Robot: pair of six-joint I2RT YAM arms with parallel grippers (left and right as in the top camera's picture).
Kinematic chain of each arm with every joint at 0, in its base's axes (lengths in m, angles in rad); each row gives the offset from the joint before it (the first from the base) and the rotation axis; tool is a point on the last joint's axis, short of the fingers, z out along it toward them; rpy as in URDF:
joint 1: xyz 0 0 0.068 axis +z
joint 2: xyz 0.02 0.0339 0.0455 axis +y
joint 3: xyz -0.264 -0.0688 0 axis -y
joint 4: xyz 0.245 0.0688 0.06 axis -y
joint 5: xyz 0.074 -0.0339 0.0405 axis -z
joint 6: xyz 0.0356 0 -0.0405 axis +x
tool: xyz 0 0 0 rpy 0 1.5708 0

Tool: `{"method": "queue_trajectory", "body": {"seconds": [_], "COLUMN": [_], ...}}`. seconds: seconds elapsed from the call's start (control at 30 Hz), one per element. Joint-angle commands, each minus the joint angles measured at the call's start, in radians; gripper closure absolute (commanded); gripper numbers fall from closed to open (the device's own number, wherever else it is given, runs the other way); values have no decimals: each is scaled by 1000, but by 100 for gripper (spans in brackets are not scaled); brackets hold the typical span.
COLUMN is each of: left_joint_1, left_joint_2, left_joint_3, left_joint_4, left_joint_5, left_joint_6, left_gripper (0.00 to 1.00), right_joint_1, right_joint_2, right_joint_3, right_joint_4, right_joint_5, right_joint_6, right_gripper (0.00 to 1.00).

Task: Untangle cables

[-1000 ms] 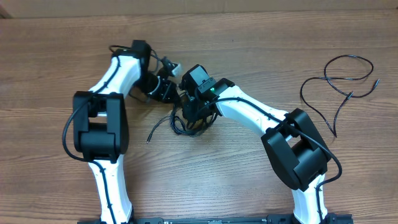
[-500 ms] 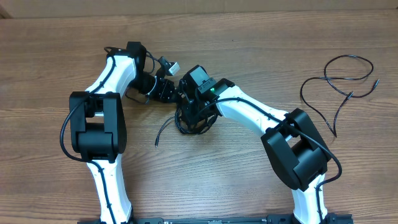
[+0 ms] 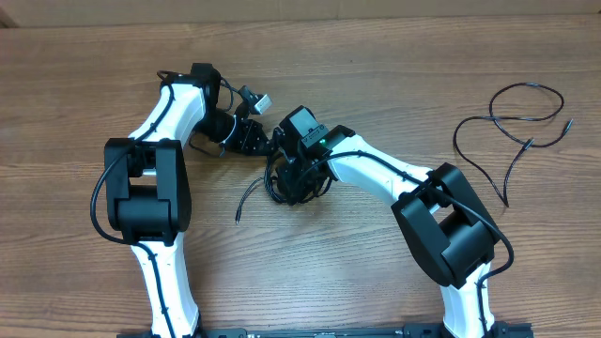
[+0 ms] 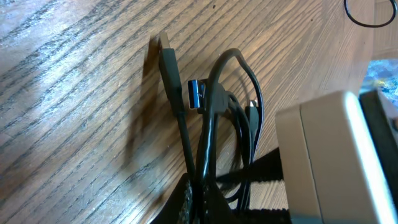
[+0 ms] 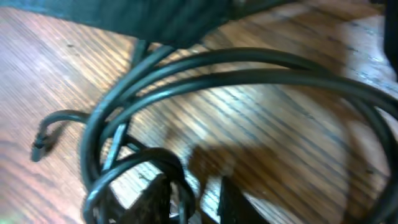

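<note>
1. Wood-grain table [image 3: 376, 56] fills the overhead view, and nothing but the two arms and the cords is seen on it.
2. The left arm [image 3: 146, 183] and the right arm [image 3: 446, 225] are both bent inward, so that their tips are brought close together near the middle of the table.
3. One loose cable [image 3: 527, 85] is laid out alone in open curves at the far right, well apart from everything else. It is judged to be already freed.
4. The remaining cables [image 3: 272, 192] are bunched in a dark knot at the centre, under the right arm's tip, with one free end trailing toward the left. This knot is judged to be the work left, so the task appears partly done at most.
5. The left gripper [image 4: 202, 196] is clamped tight on several strands of the knot, which are seen running straight into its jaws at the bottom of the left wrist view.
6. The right gripper [image 5: 193, 199] is set low over the knot with only a narrow gap between its fingers. Loops are curled right beside them, but whether a strand is pinched cannot be told.
7. A blue plug [image 4: 196, 94] and a black plug [image 4: 166, 53] are seen just beside each other, past the left gripper.
8. A small plug [image 5: 40, 146] is seen at the end of a thin strand, at the left of the right wrist view.
</note>
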Motion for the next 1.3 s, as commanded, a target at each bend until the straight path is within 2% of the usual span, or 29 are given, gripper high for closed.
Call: {"method": "queue_trajectory", "body": {"seconds": [0.0, 0.1, 0.23, 0.53, 0.8, 0.97, 1.03, 1.07, 1.17, 1.2, 1.23, 1.27], "left_joint_1": [-6, -6, -6, -6, -6, -6, -6, -6, -5, -5, -5, -5], "left_joint_2": [15, 15, 15, 16, 16, 16, 16, 16, 16, 16, 16, 16], "left_joint_3": [24, 24, 24, 24, 24, 24, 24, 24, 24, 25, 26, 26], "left_joint_4": [-4, -4, -4, -2, 10, 17, 15, 11, 15, 24, 31, 42], "left_joint_5": [35, 35, 10, -140, -208, -197, -142, -98, 29, 47, 59, 72], "left_joint_6": [17, 10, -15, -166, -255, -259, -209, -162, -3, 30, 55, 86], "left_gripper": [96, 96, 96, 96, 96, 96, 96, 96, 92, 93, 96, 96], "right_joint_1": [5, -2, -26, -132, -251, -249, -229, -218, -192, -187, -185, -183], "right_joint_2": [-14, -14, -21, -96, -109, -109, -107, -106, -105, -105, -105, -105], "right_joint_3": [-6, -6, 3, 13, 13, 3, -4, -5, -5, -5, -5, -5], "right_joint_4": [16, 16, 13, 4, -19, -26, -16, -14, -13, -7, 0, 4], "right_joint_5": [-24, 0, -18, -291, -468, -481, -420, -373, -282, -272, -269, -270], "right_joint_6": [-6, -6, -6, -7, -47, -111, -118, -118, -118, -118, -118, -117], "right_gripper": [90, 96, 96, 96, 96, 96, 96, 95, 81, 72, 55, 51]}}
